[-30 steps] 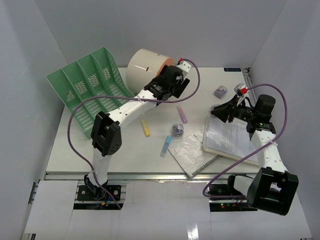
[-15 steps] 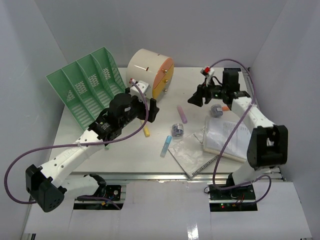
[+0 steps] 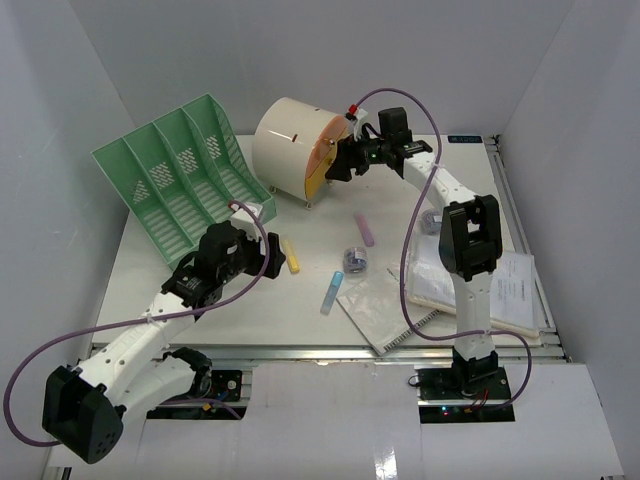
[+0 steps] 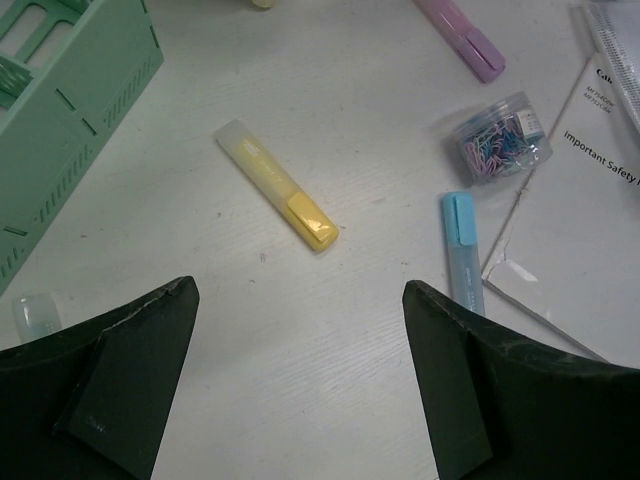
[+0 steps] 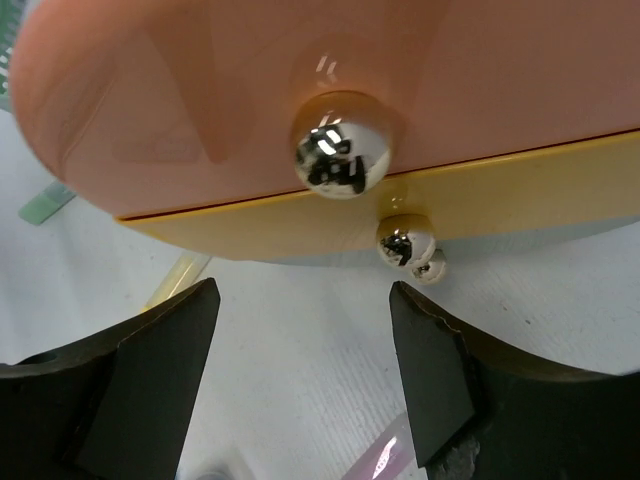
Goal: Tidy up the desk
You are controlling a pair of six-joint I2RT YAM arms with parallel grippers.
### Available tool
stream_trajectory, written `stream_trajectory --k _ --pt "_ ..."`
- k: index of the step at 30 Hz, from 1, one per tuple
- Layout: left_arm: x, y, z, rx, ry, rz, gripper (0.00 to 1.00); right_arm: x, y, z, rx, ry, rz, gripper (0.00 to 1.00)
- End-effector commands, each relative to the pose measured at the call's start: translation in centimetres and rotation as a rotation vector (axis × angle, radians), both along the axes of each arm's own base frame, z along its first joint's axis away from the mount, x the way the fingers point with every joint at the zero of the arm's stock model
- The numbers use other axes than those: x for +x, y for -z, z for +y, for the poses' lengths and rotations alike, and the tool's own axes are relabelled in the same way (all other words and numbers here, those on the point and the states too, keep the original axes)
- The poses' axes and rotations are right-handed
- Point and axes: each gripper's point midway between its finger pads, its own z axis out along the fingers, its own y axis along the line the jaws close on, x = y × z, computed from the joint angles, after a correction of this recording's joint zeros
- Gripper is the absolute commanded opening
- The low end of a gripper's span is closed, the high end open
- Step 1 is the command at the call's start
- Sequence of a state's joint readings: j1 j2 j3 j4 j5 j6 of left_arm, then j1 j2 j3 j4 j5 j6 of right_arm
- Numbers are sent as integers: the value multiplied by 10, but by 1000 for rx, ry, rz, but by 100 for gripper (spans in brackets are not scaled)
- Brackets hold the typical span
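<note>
The desk [image 3: 170,300] is a white tabletop. On it lie a yellow highlighter [image 3: 291,257], a blue highlighter [image 3: 331,292], a purple highlighter [image 3: 365,231] and a jar of paper clips [image 3: 354,259]. My left gripper [image 3: 258,264] is open and empty, just left of the yellow highlighter [image 4: 277,197], which lies ahead of its jaws [image 4: 300,288]. My right gripper [image 3: 335,163] is open and empty at the orange-yellow face of the cream drawer unit [image 3: 290,145]. In the right wrist view a silver knob [image 5: 340,150] sits just above the jaws [image 5: 302,290].
A green file rack [image 3: 180,185] stands at the back left. A spiral notebook [image 3: 385,305] and a stack of papers [image 3: 500,285] lie front right. A second small jar [image 3: 432,218] sits behind the right arm. Walls close in on three sides.
My left arm has pulled back from the drawer unit to the yellow highlighter. My right arm has swung from the papers across to the drawer unit's face.
</note>
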State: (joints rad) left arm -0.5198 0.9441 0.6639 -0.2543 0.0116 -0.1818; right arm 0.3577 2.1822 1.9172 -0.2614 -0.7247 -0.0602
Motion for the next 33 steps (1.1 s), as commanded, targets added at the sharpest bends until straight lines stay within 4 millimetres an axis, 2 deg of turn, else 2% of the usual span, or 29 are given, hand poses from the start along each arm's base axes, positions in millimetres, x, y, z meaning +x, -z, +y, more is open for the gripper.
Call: stream_trajectory --k 1,12,15,17,20,22,27,28,29,31,33 --pt "-3 -12 1 -24 6 -43 94 20 -17 4 40 12 -53 74" --pt "1 -6 6 4 -20 -37 94 40 -9 10 65 34 -92 65" --pt "1 -5 6 8 -20 -34 94 44 -7 11 69 33 -102 60" --pt "1 -5 6 9 -18 -34 94 45 -6 12 70 30 -105 54" --pt "1 -4 6 11 -17 -34 94 44 -4 11 66 27 -111 34" --pt "1 -5 6 10 -18 -37 94 43 -4 9 62 26 -114 27" --pt "0 -7 5 5 -14 -39 94 28 -4 -3 36 26 -135 19" --pt "0 -7 5 4 -12 -42 94 21 -2 -9 27 27 -133 18" --pt "-1 -9 5 0 -9 -44 94 11 11 -16 12 29 -105 18" --pt "-1 -10 4 -4 -7 -45 94 -1 5 -24 14 35 -128 18" --pt "-1 -11 4 -8 -6 -49 94 -16 8 -39 7 53 -143 17"
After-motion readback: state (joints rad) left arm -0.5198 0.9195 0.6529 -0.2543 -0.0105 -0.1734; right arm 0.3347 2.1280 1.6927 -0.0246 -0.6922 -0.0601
